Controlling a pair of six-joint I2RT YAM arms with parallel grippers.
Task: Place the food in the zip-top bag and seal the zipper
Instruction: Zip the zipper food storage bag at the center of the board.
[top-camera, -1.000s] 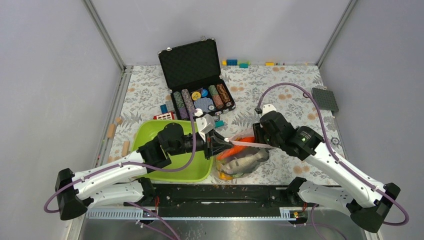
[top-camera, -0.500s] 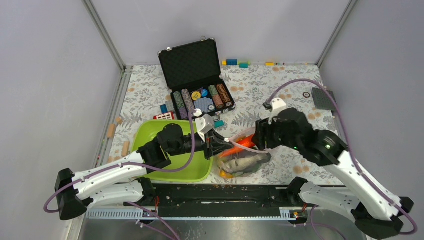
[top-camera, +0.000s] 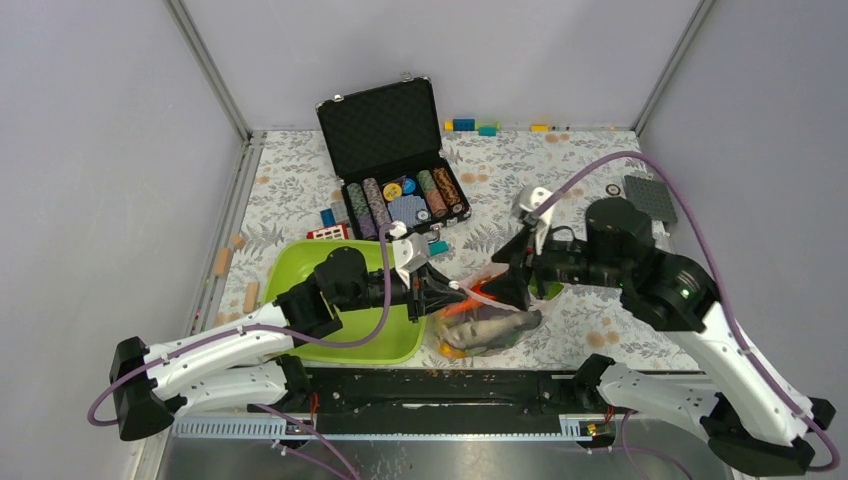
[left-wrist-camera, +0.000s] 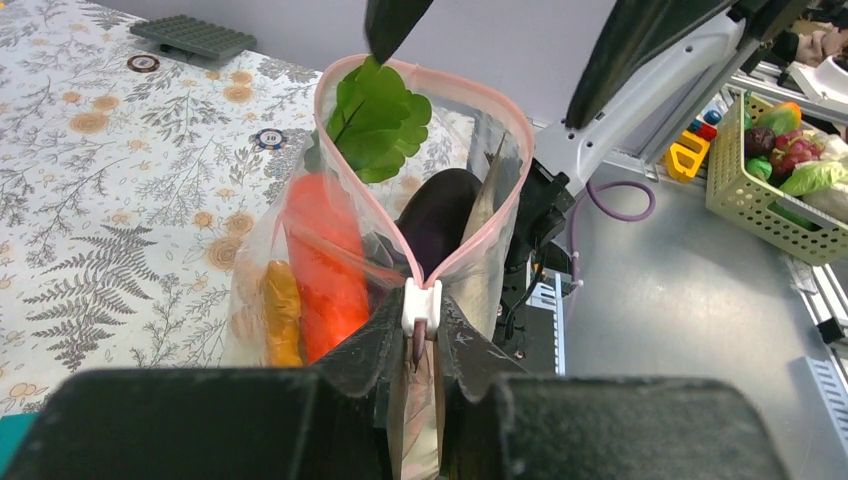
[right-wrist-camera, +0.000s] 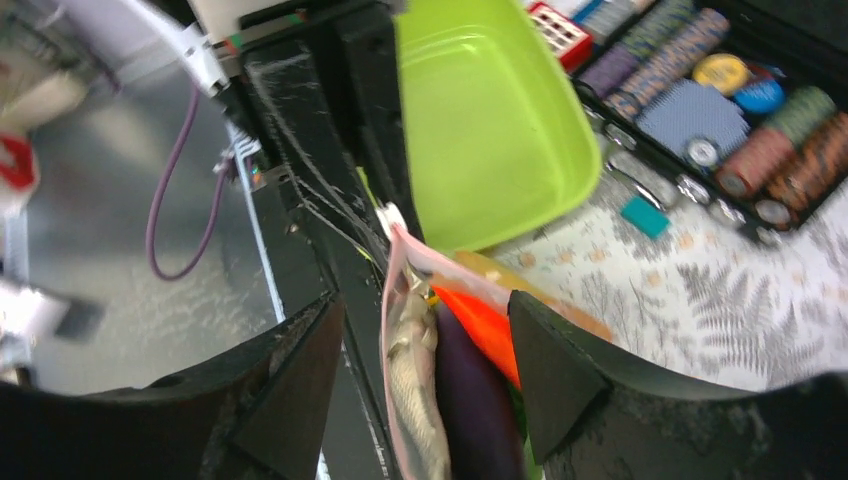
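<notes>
The clear zip-top bag (top-camera: 487, 322) lies at the table's near edge, right of the tray. My left gripper (top-camera: 443, 293) is shut on the white slider (left-wrist-camera: 420, 307) at one end of the pink zipper (left-wrist-camera: 352, 190). The mouth gapes in a loop. Inside are the food pieces: green lettuce (left-wrist-camera: 377, 115), orange carrot (left-wrist-camera: 325, 262), a yellow piece (left-wrist-camera: 280, 312), purple eggplant (left-wrist-camera: 438, 222) and grey fish (right-wrist-camera: 412, 385). My right gripper (top-camera: 512, 285) is open at the bag's far end, its fingers (right-wrist-camera: 555, 375) on either side of the mouth without touching it.
The lime-green tray (top-camera: 385, 337) sits under my left arm. Behind it stands an open black case of poker chips (top-camera: 405, 198). Small blocks (top-camera: 475, 126) line the back edge, and a grey baseplate (top-camera: 650, 198) lies at the far right. A basket of toys (left-wrist-camera: 790, 175) stands off the table.
My right gripper has opened, let go of the bag's far end and moved up. The stretched zipper has slackened into an open loop. The left gripper has held still.
</notes>
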